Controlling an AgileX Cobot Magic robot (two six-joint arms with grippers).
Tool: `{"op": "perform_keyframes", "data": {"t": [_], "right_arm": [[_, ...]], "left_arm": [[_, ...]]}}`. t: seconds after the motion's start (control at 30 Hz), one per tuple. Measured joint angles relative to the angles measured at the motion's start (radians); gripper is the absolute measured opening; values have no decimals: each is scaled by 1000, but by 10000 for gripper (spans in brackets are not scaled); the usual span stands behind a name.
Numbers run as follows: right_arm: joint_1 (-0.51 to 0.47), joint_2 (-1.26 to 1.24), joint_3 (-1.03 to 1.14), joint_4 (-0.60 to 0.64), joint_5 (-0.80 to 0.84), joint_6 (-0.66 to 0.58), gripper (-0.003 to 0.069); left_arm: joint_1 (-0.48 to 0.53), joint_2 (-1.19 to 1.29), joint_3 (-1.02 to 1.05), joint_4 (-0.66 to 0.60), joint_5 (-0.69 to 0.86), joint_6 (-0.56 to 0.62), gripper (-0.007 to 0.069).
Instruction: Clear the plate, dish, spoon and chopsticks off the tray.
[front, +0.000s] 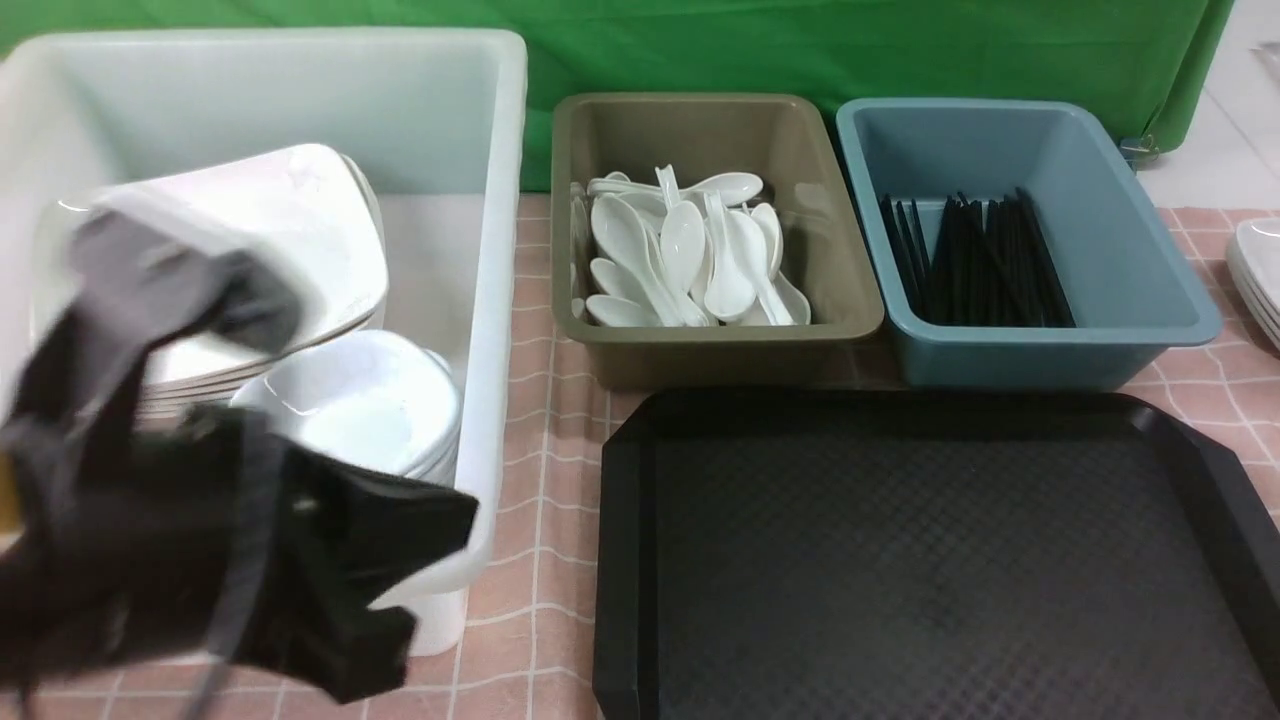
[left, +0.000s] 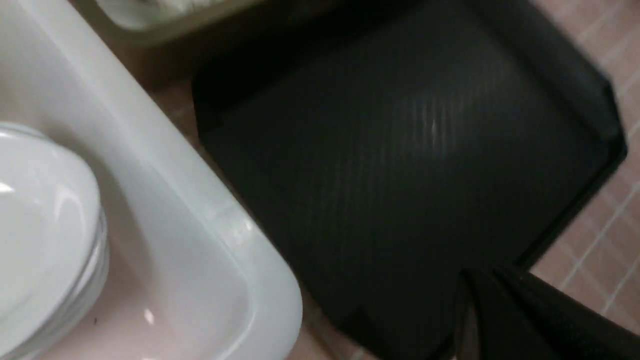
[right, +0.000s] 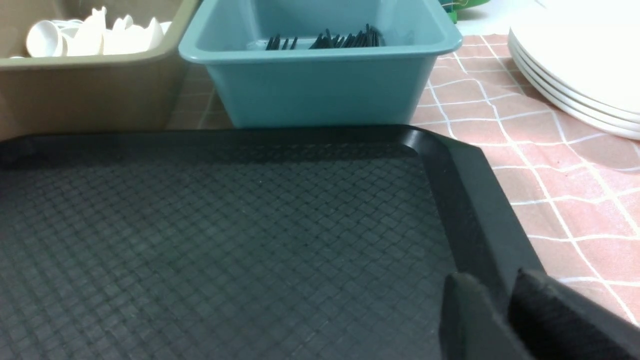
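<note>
Front view: the black tray sits bare on the pink checked worktop. Behind it are an olive bin full of white spoons and a blue bin holding black chopsticks. The left arm is a dark blur in front of a big white tub, which holds a stack of large square plates and a stack of small white dishes. Can't pick the left tool out of that blur here. The right arm isn't visible in this one.

Left wrist view: the left tool is pressed together with nothing in it, hanging over the near corner of the tray. The white tub's rim is just beside it, with the small dishes inside.

Right wrist view: the right tool has its fingers a little apart, nothing between them, low over the tray's rim. Ahead of it is the blue bin with chopsticks, and off to one side the olive bin with spoons. A separate stack of white plates sits on the worktop, off the tray.
</note>
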Motion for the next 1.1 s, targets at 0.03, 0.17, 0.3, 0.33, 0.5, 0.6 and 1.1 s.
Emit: {"op": "perform_keyframes", "data": {"t": [0.03, 0.17, 0.3, 0.33, 0.5, 0.6, 1.1], "right_arm": [[0, 0, 0, -1, 0, 0, 197], [0, 0, 0, -1, 0, 0, 209], [0, 0, 0, -2, 0, 0, 218], [0, 0, 0, -2, 0, 0, 221], [0, 0, 0, -2, 0, 0, 232], [0, 0, 0, -2, 0, 0, 235], [0, 0, 0, -2, 0, 0, 240]], "left_arm": [[0, -35, 61, -41, -80, 0, -4], [0, -184, 242, -149, -388, -2, -3], [0, -257, 344, -109, -488, -4, -2], [0, -267, 368, -69, -497, -5, -2], [0, -277, 461, 146, -507, -5, -2], [0, -277, 480, 174, -505, -6, -2], [239, -365, 553, 307, -510, -109, -2]]}}
